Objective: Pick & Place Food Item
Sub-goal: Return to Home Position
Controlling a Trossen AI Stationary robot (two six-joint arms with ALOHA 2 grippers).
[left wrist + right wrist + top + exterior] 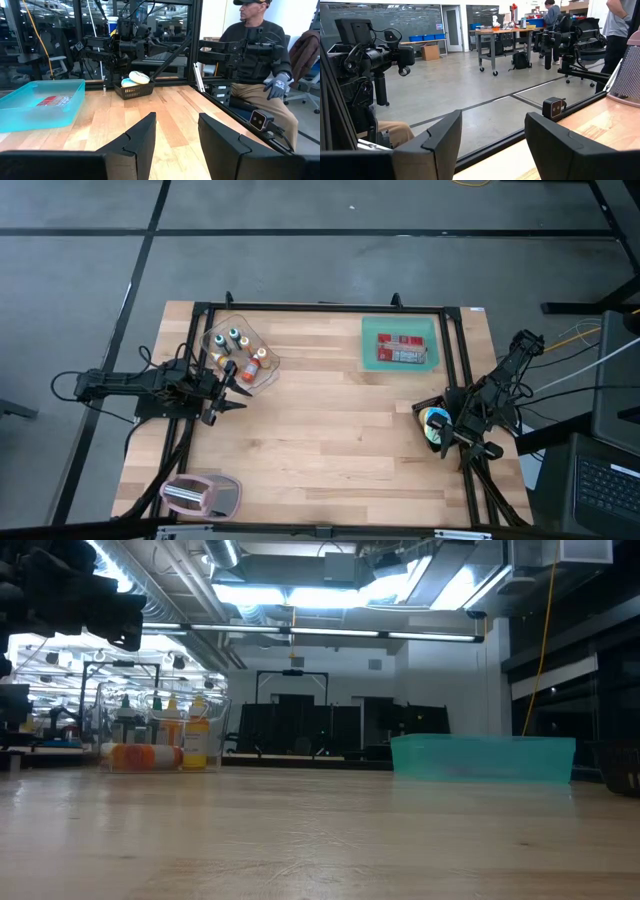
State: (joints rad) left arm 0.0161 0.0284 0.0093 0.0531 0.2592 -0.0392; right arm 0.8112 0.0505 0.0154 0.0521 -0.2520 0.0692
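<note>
A small black basket (433, 425) at the table's right edge holds round blue, white and yellow food items (136, 78). A teal bin (400, 345) at the far middle has a red packet (55, 101) lying in it. My left gripper (238, 395) hovers open and level over the table's left side, pointing across at the basket (135, 90), nothing between its fingers (177, 120). My right gripper (462, 442) stands open beside the basket at the right edge, pointing toward the near edge, its fingers (492, 117) empty.
A clear tray of small bottles (240, 355) stands just past my left gripper, toward the far edge, also in the low view (160, 745). A pink and grey mesh thing (205, 495) lies at the near left corner. A person (260, 55) sits beyond the table's near edge, toward the right.
</note>
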